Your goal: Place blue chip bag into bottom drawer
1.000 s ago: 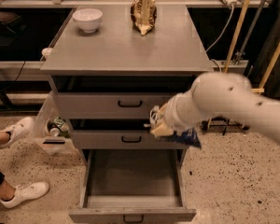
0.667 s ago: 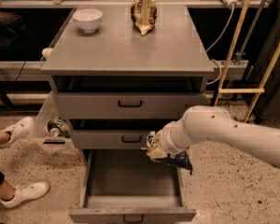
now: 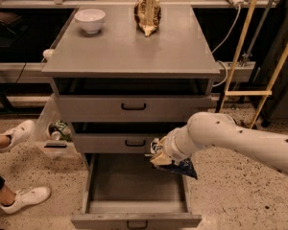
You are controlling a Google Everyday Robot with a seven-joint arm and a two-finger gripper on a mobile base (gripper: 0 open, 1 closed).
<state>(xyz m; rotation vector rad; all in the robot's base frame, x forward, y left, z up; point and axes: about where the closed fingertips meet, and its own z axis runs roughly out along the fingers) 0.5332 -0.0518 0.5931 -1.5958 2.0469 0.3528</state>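
Note:
The blue chip bag point(image 3: 181, 166) hangs from my gripper point(image 3: 161, 156) above the right side of the open bottom drawer point(image 3: 134, 188). The gripper is shut on the bag's top edge, at the end of my white arm point(image 3: 230, 138) that comes in from the right. The bag is dark blue and glossy, and its lower corner points down to the right, over the drawer's right wall. The drawer is pulled out toward me and its grey inside is bare. Its small black handle point(image 3: 137, 224) shows at the bottom edge.
Two shallower shut drawers point(image 3: 133, 108) sit above. On the cabinet top stand a white bowl point(image 3: 90, 19) and a brown-and-gold snack bag point(image 3: 148, 13). A person's white shoes point(image 3: 19, 133) are on the floor at the left, by a clear bin of cans point(image 3: 55, 131).
My arm and gripper have moved down and to the left with the blue chip bag, from in front of the middle drawer to just over the open bottom drawer.

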